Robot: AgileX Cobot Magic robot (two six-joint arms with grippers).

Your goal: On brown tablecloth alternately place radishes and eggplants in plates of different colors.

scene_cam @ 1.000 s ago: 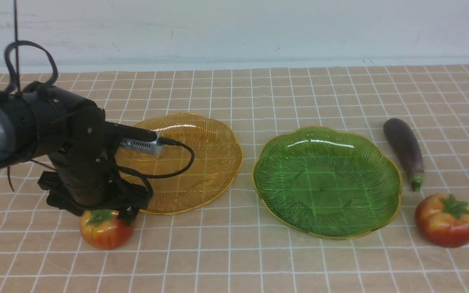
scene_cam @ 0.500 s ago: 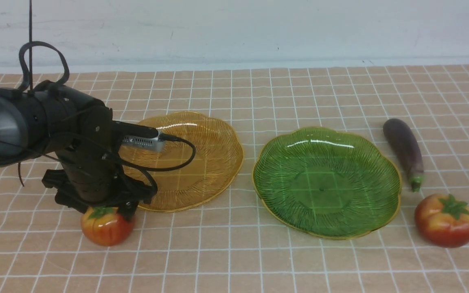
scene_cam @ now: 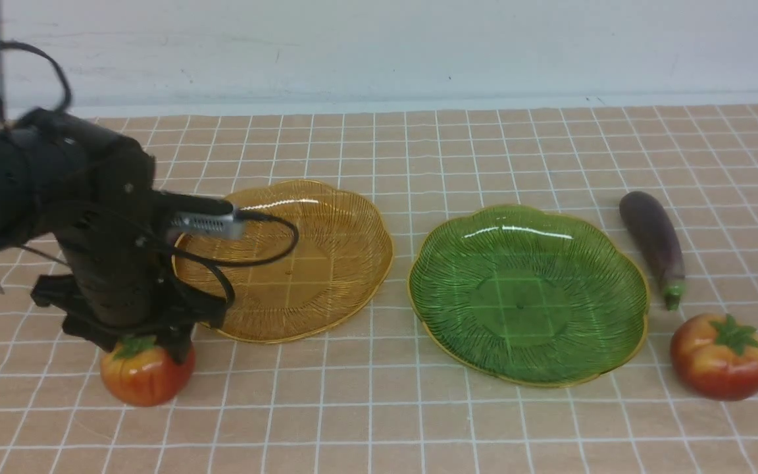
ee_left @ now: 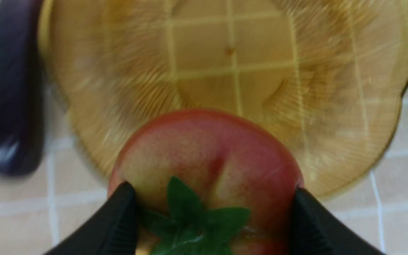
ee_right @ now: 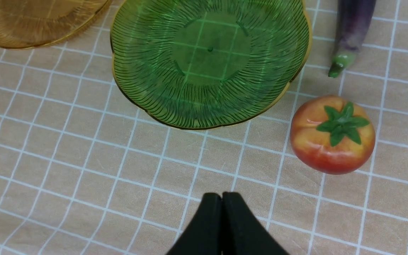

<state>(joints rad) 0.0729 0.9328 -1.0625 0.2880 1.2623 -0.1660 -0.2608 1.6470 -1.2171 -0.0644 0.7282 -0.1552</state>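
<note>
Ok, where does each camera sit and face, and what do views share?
Front view: between the arms, facing forward over the tan checked tablecloth; left arm shows.
Left wrist view: on that arm, looking past the left gripper clamping a round red-orange toy radish toward the translucent amber plate.
Right wrist view: on that wrist, looking down at the translucent green plate; shut right gripper shows.
Shared by all: amber plate.

cloth (scene_cam: 418, 421): tan, white grid | amber plate (scene_cam: 326, 276): ribbed | green plate (scene_cam: 527, 293): ribbed | radishes (scene_cam: 145, 382) (scene_cam: 721, 359): red-orange, green tops | eggplant (scene_cam: 652, 240): purple, green tip
</note>
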